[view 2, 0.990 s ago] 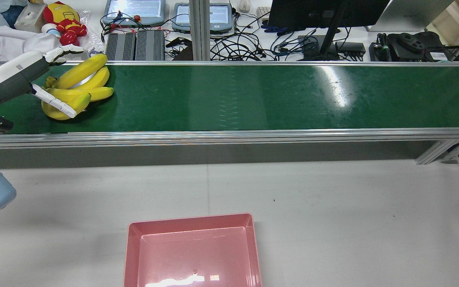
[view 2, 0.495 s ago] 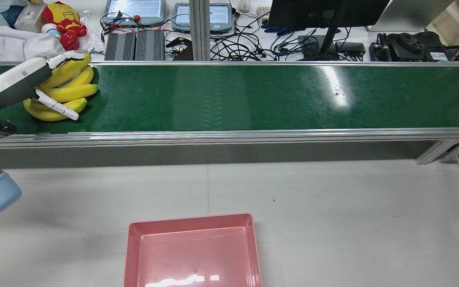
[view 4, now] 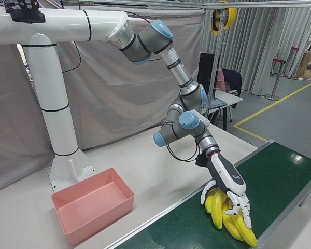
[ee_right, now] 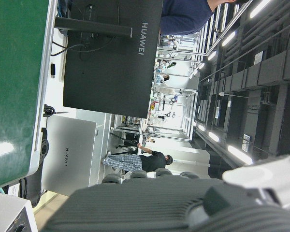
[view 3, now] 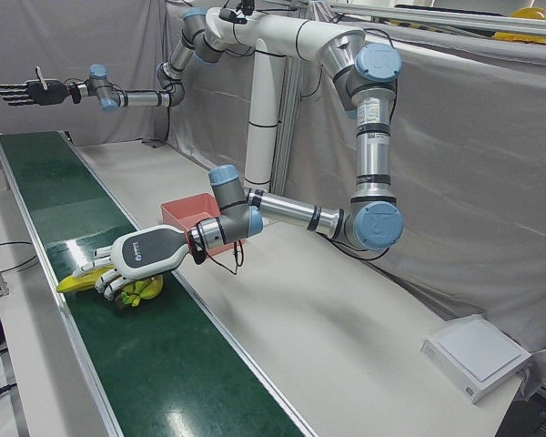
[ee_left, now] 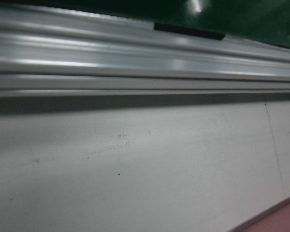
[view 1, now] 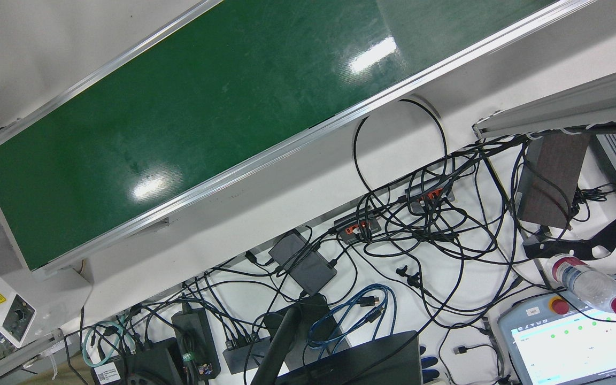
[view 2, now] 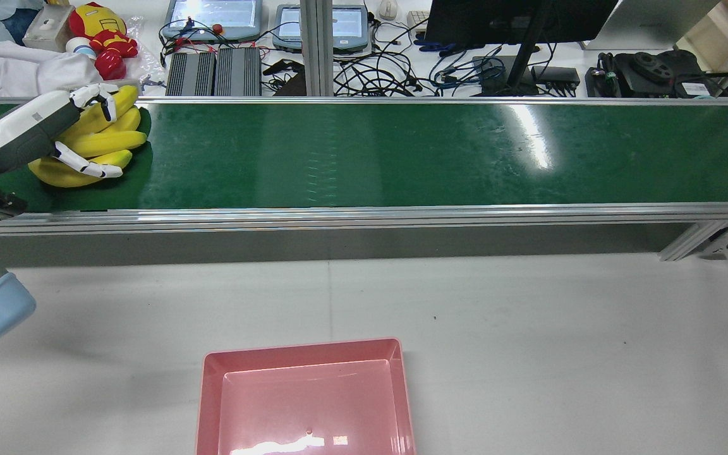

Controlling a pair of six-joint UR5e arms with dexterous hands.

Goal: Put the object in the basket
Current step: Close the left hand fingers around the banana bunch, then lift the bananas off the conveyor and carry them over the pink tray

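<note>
A bunch of yellow bananas (view 2: 106, 143) lies at the far left end of the green conveyor belt (view 2: 402, 151). My left hand (view 2: 29, 129) lies over the bunch, fingers curled over its top and thumb against its near side. The grip also shows in the left-front view, hand (view 3: 141, 255) on bananas (view 3: 73, 283), and in the right-front view, hand (view 4: 228, 179) on bananas (view 4: 217, 210). My right hand (view 3: 23, 91) is open, fingers spread, held high above the belt's far end. The pink basket (view 2: 306, 395) stands empty on the white table, apart from the belt.
The belt has raised aluminium rails (view 2: 364, 215) on both sides. Beyond it are cables, a monitor (view 2: 515, 19), teach pendants and a toy figure (view 2: 102, 31). The basket also shows near the pedestal (view 4: 90, 205). The front view shows bare belt (view 1: 206, 107) and cables.
The bananas have moved further left along the belt. My left hand has moved slightly the other way, and its fingers and thumb have curled in around the bunch.
</note>
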